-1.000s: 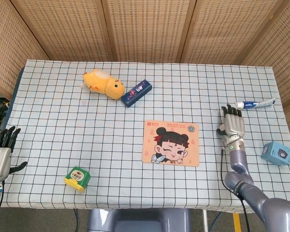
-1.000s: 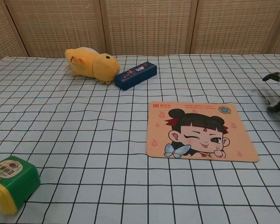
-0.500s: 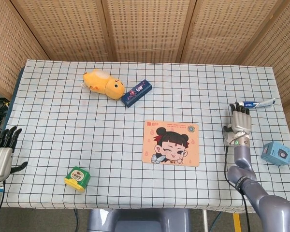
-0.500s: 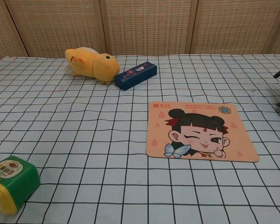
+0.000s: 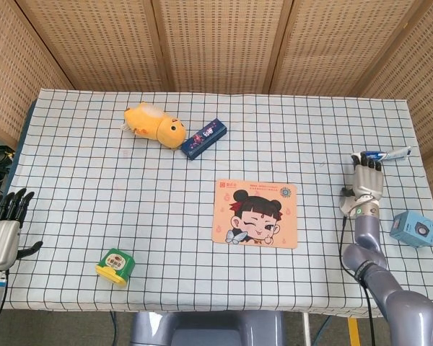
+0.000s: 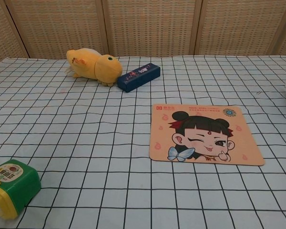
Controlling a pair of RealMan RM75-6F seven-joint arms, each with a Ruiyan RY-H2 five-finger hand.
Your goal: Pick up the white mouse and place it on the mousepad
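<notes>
Checked cloth covers the bench [image 5: 94, 166], and the peach mousepad [image 5: 255, 213] with its winking cartoon girl lies flat near the middle, nothing resting on it. No white mouse can be made out in either view, so its whereabouts cannot be told. The right hand [image 5: 366, 179] stands over the right side of the bench, back toward the head camera and fingers pointing at a toothpaste tube [image 5: 382, 154]; from behind I cannot tell whether anything sits in it, and the chest view catches only a sliver at its right edge. The left hand [image 5: 3, 231] is at the left edge, fingers spread and holding nothing. A yellow plush toy [image 5: 154, 125] touches a dark blue box [image 5: 204, 138] at the back. A green and yellow tub [image 5: 115, 265] sits near the front left, a light blue box [image 5: 414, 229] far right.
</notes>
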